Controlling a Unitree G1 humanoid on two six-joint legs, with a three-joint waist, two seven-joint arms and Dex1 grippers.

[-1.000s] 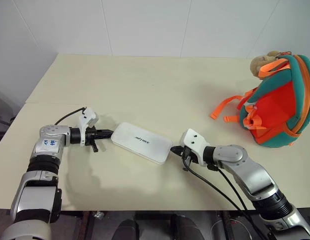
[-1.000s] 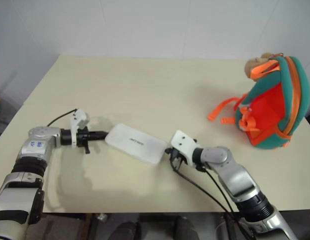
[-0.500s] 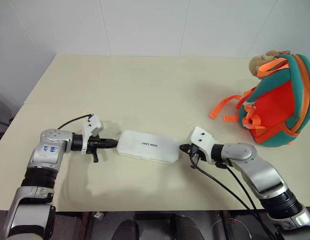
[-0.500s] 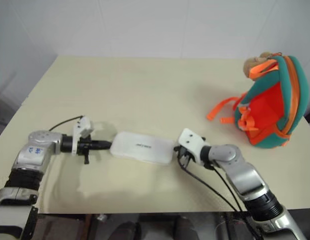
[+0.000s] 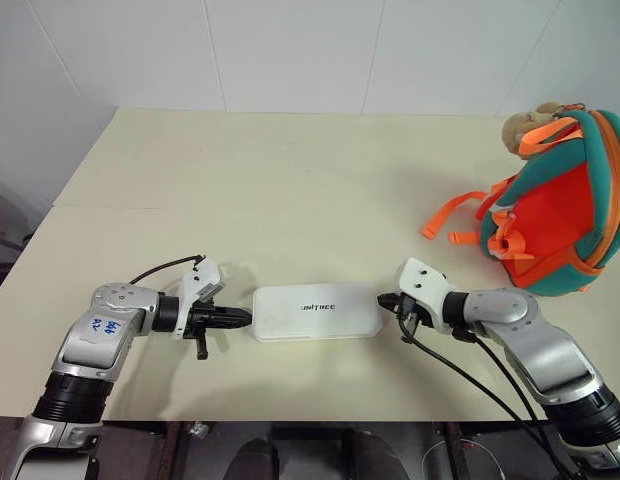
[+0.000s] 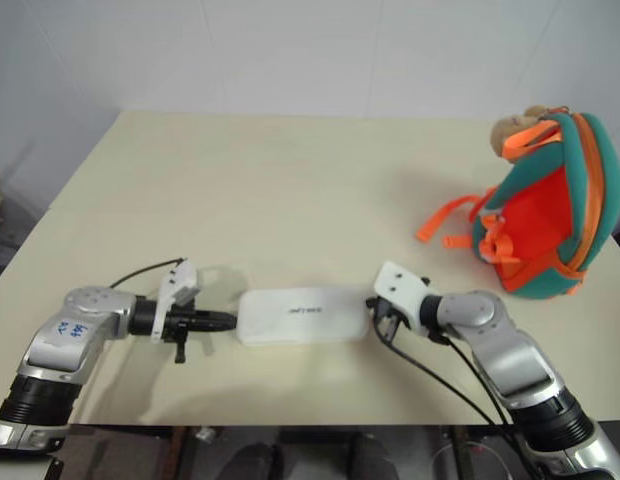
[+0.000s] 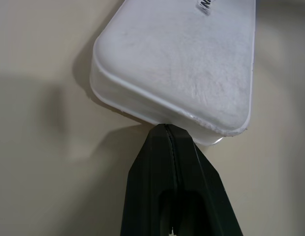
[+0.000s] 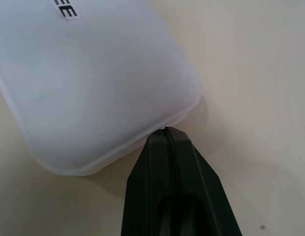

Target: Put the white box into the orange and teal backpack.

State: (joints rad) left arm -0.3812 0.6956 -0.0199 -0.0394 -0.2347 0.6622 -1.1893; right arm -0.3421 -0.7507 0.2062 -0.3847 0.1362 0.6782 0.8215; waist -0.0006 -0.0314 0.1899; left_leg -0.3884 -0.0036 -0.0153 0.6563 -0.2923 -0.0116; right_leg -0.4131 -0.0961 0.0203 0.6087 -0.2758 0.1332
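Currently the white box [image 5: 317, 312] lies flat on the cream surface [image 5: 290, 180], near the front edge, long axis running side to side between the two arms. Flat rounded-corner case, matte, faintly grainy shell with a thin seam lip along its edge; small dark lettering on top.

Left gripper [image 5: 242, 317]: fingers pressed together into one black wedge, tip against the box's left end at the seam. Right gripper [image 5: 386, 300]: fingers likewise pressed together, tip touching the box's right end. Neither pair pinches the box; it is squeezed end to end between the two tips, as far as the wrist views show.

Orange and teal backpack [image 5: 560, 215] stands upright at the far right of the surface, well apart from the box. Soft padded fabric, teal edging, orange panel, loose orange straps [image 5: 452, 214] trailing toward the middle, tan plush charm [image 5: 523, 128] on top. Whether its opening is unzipped cannot be told.

Progress: early. Box not lifted, not yet carried over; transfer and insertion all remain.
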